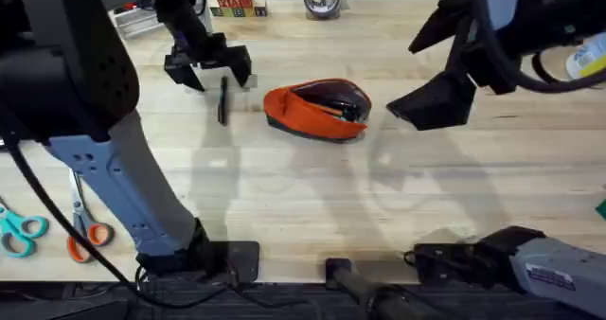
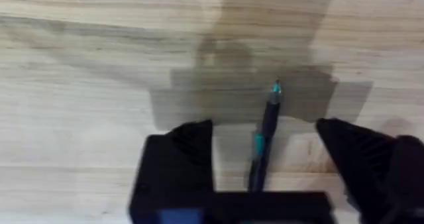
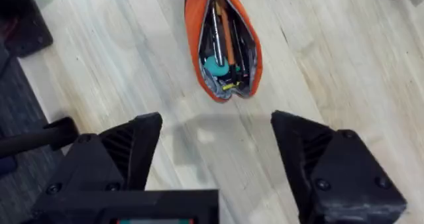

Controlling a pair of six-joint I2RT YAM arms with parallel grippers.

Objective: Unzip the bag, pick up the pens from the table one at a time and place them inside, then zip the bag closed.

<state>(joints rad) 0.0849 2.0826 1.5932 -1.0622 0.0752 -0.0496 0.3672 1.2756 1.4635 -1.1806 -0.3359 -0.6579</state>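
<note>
The orange bag [image 1: 317, 109] lies unzipped near the middle of the table [image 1: 284, 187], its mouth gaping; in the right wrist view the bag [image 3: 223, 42] holds several pens and other items. One dark pen [image 1: 222, 100] lies on the wood to the bag's left. My left gripper [image 1: 210, 66] hovers open right over that pen's far end; in the left wrist view the pen [image 2: 264, 141] lies between the two spread fingers [image 2: 182, 154], not touched. My right gripper [image 1: 431, 69] hangs open above the table to the bag's right, nothing between its fingers [image 3: 321, 158].
Teal scissors [image 1: 19, 230] and orange scissors [image 1: 85, 227] lie at the left front. Wooden letter blocks [image 1: 237, 4] and a tape roll [image 1: 322, 0] sit at the far edge. A bottle [image 1: 587, 60] stands at the right edge.
</note>
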